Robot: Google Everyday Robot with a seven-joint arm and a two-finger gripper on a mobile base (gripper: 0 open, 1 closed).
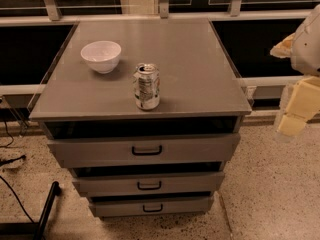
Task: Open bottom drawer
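Note:
The bottom drawer [150, 206] is the lowest and narrowest grey front of a grey metal cabinet, with a small black bar handle [152, 208] at its middle. It looks shut, flush under the mid-sized drawer [148, 184]. The widest top drawer [145, 150] sits above both. My gripper [295, 116] hangs at the far right edge of the view, pale yellow, level with the cabinet's top edge and well to the right of all the drawers. It holds nothing that I can see.
On the cabinet top [200, 74] stand a white bowl [101, 56] at the back left and a dented soda can [147, 86] near the front. Window rails run behind. Black cables and a dark leg [47, 204] lie on the speckled floor at the left.

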